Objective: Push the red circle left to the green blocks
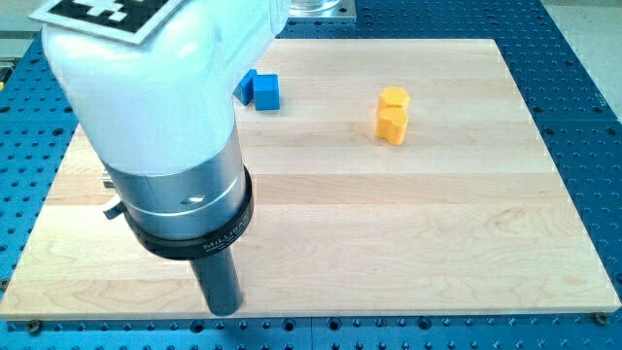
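No red circle and no green blocks show in the camera view; the large white and silver arm body (165,117) covers the view's left part and may hide them. My tip (224,311) sits near the board's bottom edge at the view's lower left, with no block next to it.
Two blue blocks (259,89) lie together at the view's top, partly behind the arm. Two yellow blocks (392,115) touch each other at the upper middle right. The wooden board (437,224) rests on a blue perforated table (593,117).
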